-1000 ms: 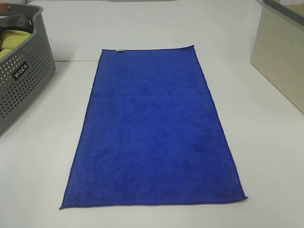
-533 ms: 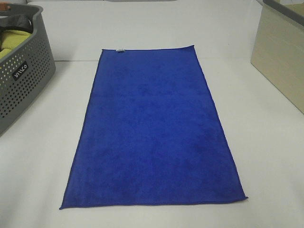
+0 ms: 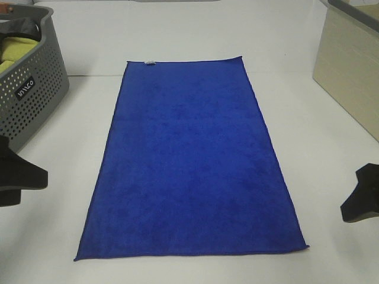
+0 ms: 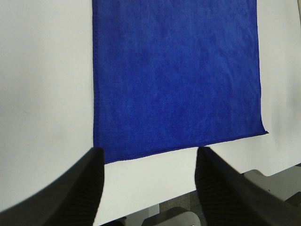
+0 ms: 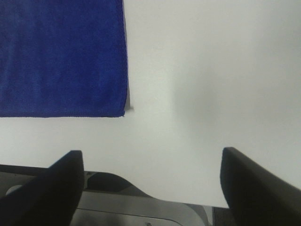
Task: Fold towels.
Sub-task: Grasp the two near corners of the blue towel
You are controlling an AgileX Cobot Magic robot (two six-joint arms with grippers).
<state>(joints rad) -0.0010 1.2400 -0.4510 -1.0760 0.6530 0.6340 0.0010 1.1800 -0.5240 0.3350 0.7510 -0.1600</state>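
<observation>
The royal-blue towel lies spread flat, lengthwise down the middle of the white table, with a small white tag at its far short edge. My left gripper hovers at the left, level with the towel's near part and apart from it. In the left wrist view the left gripper stands open over the towel's near hem, with nothing between the fingers. My right gripper hangs at the right, off the cloth. The right gripper is open beside the towel's near right corner.
A grey perforated basket at the far left holds a yellow-green cloth and a dark cloth. A beige box stands at the far right. The table's near edge runs just below both grippers.
Both grippers have come into the exterior view, one at the left edge and one at the right edge. The towel has not moved.
</observation>
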